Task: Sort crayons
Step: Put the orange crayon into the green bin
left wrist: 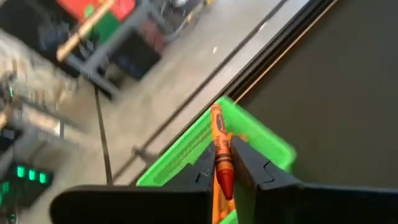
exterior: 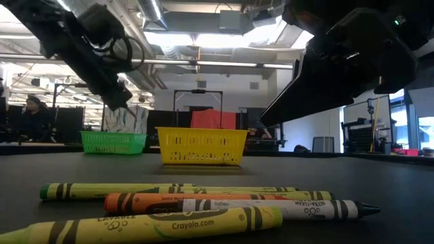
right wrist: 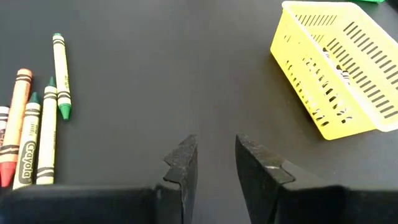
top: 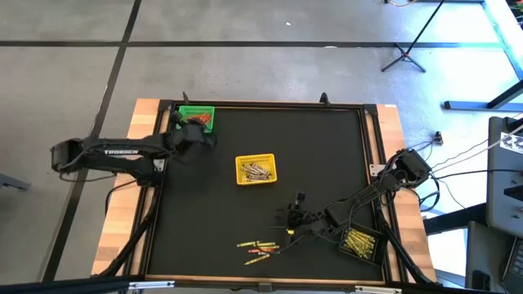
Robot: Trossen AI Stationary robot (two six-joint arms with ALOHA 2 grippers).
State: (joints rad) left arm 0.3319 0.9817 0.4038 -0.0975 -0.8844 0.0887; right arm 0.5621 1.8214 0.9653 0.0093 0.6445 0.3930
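A grey concrete floor crossed by dark lines surrounds the desk (top: 245,212), whose black mat sits in a wooden frame; at desk height the room behind shows ceiling lights, benches and a seated person at the far left, too distant to make out. The left tool (left wrist: 225,177) hovers over the green basket (top: 197,117) at the desk's far left corner, closed on an orange crayon (left wrist: 219,149) that stands up between its fingers, the lower end showing in front of them. What else lies in that basket is orange-red crayons, though the arm covers part of it from above. A yellow basket (top: 256,169) stands near the middle of the desk with small pale sticks inside, too small to identify. The right tool (right wrist: 214,163) hangs low over bare mat between the yellow basket and a loose cluster of crayons (top: 260,247) near the front edge, its fingers parted with nothing between them. In the right wrist view the cluster is cut off at the frame edge, showing green, yellow and orange-red sticks lying roughly parallel. A dark basket (top: 360,242) at the front right holds yellow crayons, partly hidden by the right arm's cables.
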